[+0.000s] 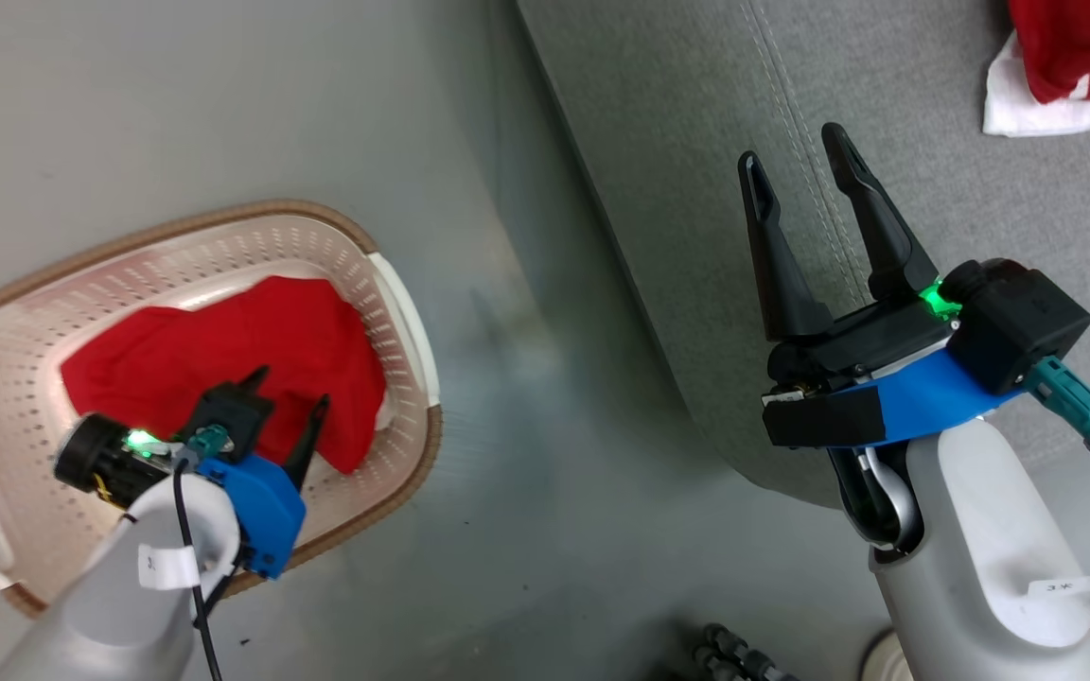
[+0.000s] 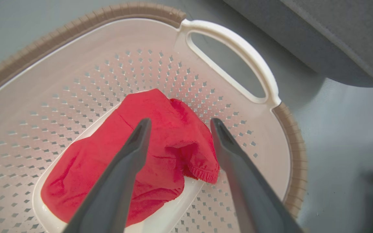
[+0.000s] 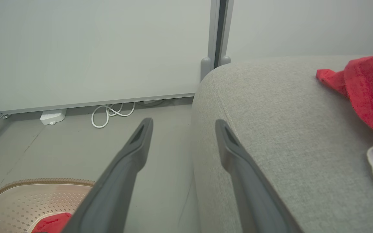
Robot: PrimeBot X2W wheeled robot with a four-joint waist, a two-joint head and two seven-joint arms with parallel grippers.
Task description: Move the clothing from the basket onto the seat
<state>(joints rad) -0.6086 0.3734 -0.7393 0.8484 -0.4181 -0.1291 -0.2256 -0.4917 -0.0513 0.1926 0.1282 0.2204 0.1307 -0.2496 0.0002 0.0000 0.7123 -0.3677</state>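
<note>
A red garment (image 1: pixel 223 355) (image 2: pixel 154 155) lies crumpled on the floor of the cream perforated basket (image 1: pixel 356 284) (image 2: pixel 76 81), which has a brown rim. My left gripper (image 1: pixel 288 392) (image 2: pixel 180 124) hovers open just above the garment's near end, its fingers straddling the folded hem without touching it. My right gripper (image 1: pixel 796 156) (image 3: pixel 183 124) is open and empty, held above the left edge of the grey sofa seat (image 1: pixel 886 113) (image 3: pixel 287 129). Another red garment with white fabric (image 1: pixel 1065 57) (image 3: pixel 367 90) rests on the seat at the far right.
The basket stands on a smooth grey floor (image 1: pixel 526 473) just left of the sofa. A white handle (image 2: pixel 238 55) rises on the basket's sofa side. A white cable (image 3: pixel 108 113) and a small white box lie along the wall base. Dark ribbed hose (image 1: pixel 734 657) shows at the bottom.
</note>
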